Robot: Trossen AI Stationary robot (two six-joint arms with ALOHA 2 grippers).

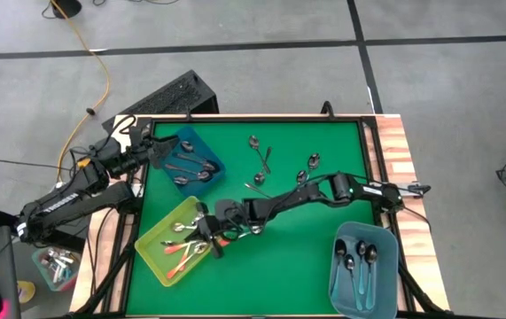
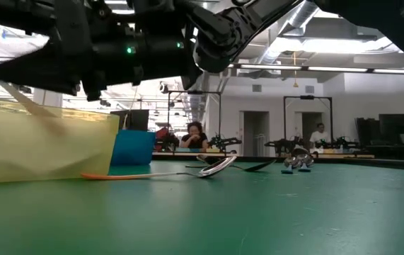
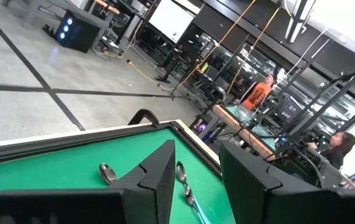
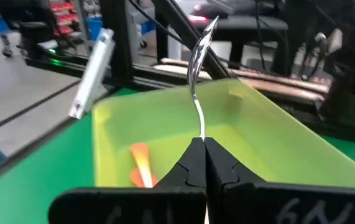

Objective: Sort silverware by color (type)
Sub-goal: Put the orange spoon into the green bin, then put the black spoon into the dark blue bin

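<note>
R pincer (image 4: 202, 155) clamped on a silver spoon (image 4: 197, 81), held over the yellow bin (image 1: 151, 244) near the tabletop's (image 1: 306, 248) front-left corner; spoon's bowl points up past the bin's far wall. Orange-handled spoons (image 1: 182, 250) lie inside that bin. L pincer (image 3: 196, 180) w/ fingers apart, nothing between them, above the blue bin (image 1: 201, 146) w/ dark spoons at the left edge. Loose spoons (image 1: 260, 155) mid-tabletop toward the back edge; teal-handled spoons (image 1: 359, 266) in the light-blue bin (image 1: 341, 283), front-right corner.

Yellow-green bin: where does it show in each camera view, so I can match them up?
High view: yellow-green bin at lower left of the green mat.
Low view: translucent wall at far left.
Left wrist view: not in it.
Right wrist view: fills the middle, beyond the right tool.
Shared landmark: the right tool over it.
</note>
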